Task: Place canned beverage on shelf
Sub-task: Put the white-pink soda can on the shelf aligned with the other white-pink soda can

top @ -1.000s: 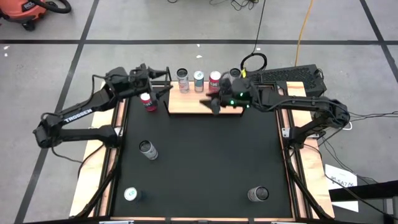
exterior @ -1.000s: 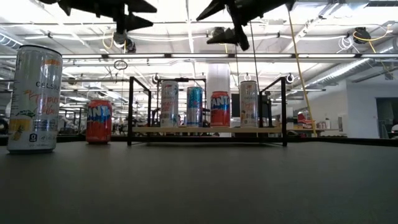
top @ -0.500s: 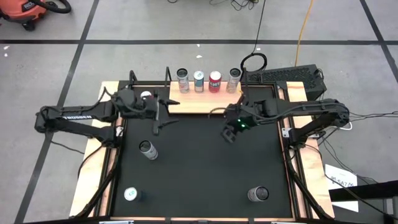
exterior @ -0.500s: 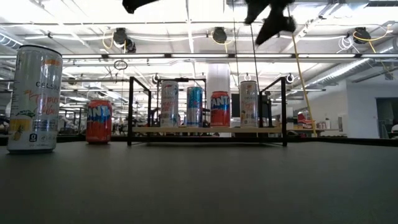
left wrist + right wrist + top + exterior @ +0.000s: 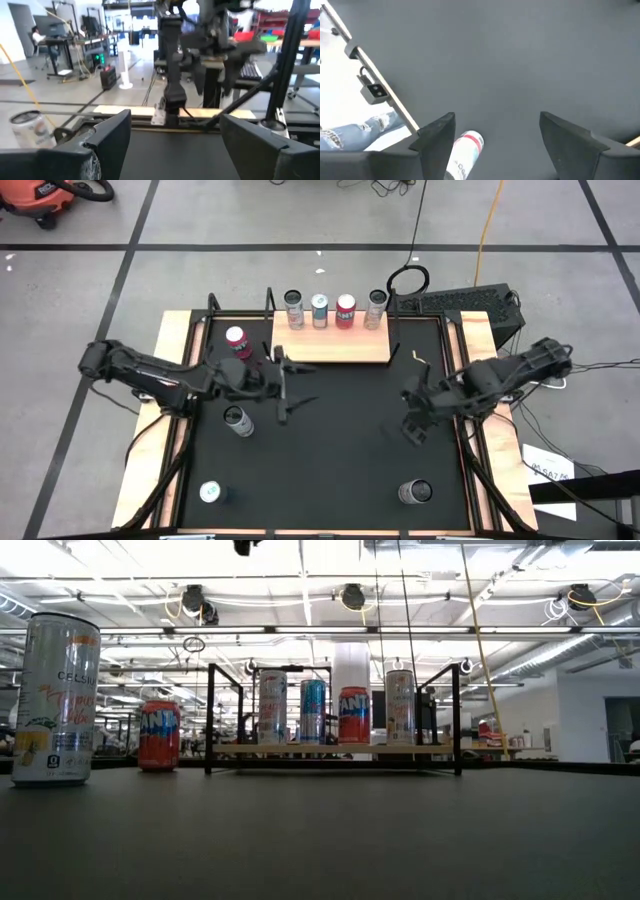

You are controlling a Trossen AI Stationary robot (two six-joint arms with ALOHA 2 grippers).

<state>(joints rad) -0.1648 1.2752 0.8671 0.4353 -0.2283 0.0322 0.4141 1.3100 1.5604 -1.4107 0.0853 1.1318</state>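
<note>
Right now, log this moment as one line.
shelf: four cans | loose on table: four cans, red can beside shelf | left gripper: open, empty | right gripper: open, empty

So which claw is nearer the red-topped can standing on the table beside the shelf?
The left claw is nearer, just toward the table's middle from the red-topped can. The right claw hangs far across the table on the opposite side, past the shelf.
</note>
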